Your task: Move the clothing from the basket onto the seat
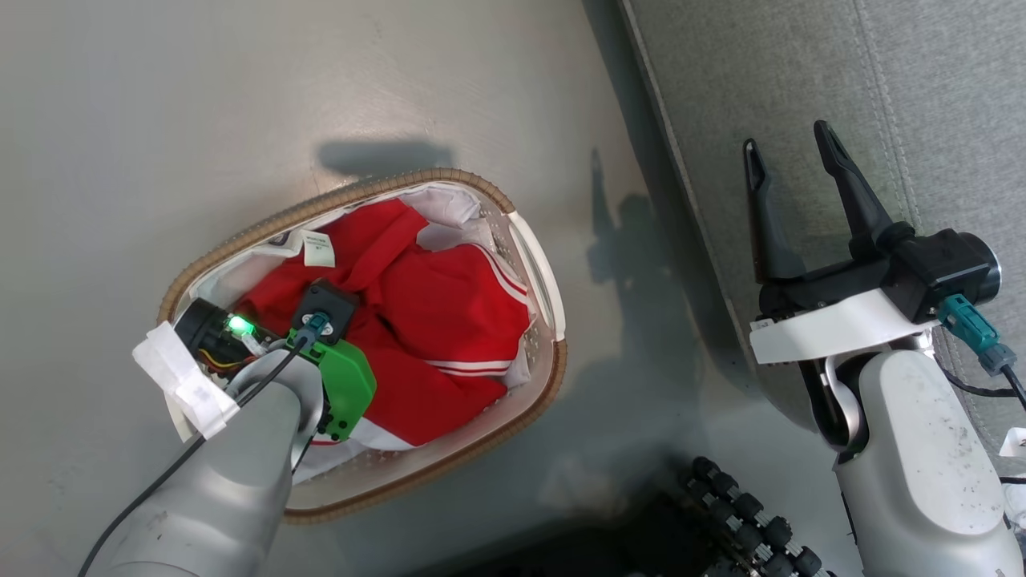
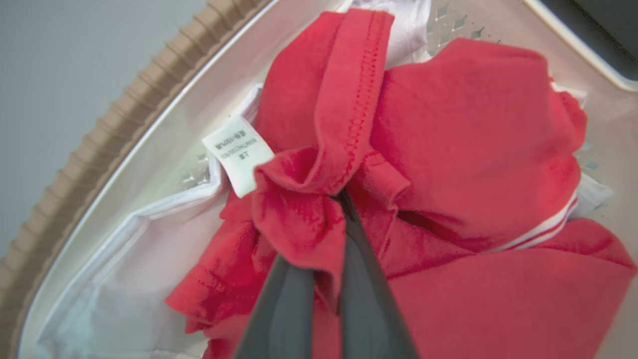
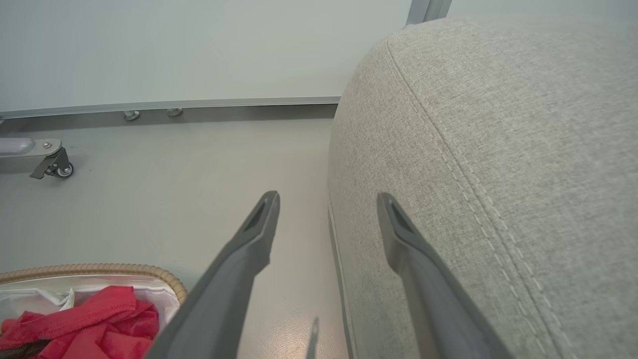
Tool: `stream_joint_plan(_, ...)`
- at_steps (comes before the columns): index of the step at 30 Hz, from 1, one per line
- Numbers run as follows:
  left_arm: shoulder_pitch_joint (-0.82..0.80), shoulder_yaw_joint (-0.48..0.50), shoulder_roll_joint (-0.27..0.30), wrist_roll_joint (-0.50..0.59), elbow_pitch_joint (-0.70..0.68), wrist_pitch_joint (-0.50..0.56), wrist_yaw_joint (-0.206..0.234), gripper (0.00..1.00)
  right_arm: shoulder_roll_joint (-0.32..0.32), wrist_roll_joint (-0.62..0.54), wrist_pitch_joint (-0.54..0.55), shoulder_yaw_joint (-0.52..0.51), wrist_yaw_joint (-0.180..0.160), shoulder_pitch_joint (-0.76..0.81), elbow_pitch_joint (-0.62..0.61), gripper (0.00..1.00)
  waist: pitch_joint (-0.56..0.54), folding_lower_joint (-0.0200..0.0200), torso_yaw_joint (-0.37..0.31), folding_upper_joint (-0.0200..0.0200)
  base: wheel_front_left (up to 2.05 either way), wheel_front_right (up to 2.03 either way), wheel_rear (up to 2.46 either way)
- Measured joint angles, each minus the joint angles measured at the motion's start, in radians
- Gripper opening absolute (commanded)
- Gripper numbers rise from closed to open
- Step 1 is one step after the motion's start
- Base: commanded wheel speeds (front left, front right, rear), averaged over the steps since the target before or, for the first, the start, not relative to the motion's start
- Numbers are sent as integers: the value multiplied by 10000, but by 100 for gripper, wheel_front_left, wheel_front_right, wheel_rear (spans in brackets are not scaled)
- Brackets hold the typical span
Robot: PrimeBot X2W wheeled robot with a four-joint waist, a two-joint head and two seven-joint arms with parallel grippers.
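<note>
Clothing: crumpled red, wht stripes

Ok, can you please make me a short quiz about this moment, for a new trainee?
1. Fill in the gap: the right gripper, near the seat, is ____ (open or shut).
2. True or false: the left gripper is shut on the clothing.
3. Where does the clothing lie? A. in the basket; B. on the seat; C. in the right gripper.
Key: 1 open; 2 true; 3 A.
</note>
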Motion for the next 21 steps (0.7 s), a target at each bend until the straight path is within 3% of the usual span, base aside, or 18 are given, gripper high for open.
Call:
stream_joint_plan(8, 661, -188, -27, -324, -1241, 2, 0, 0, 4, -393, 0, -48, 0, 347, 284, 100, -797, 0, 94, 0, 0, 0, 0)
stream_joint_plan(21, 2041, -190, 430, -251, -4368, 4, 0, 0, 6, -1202, 0, -90, 0, 1909, 815, 100, -3462, -3, 646, 0, 0, 0, 0)
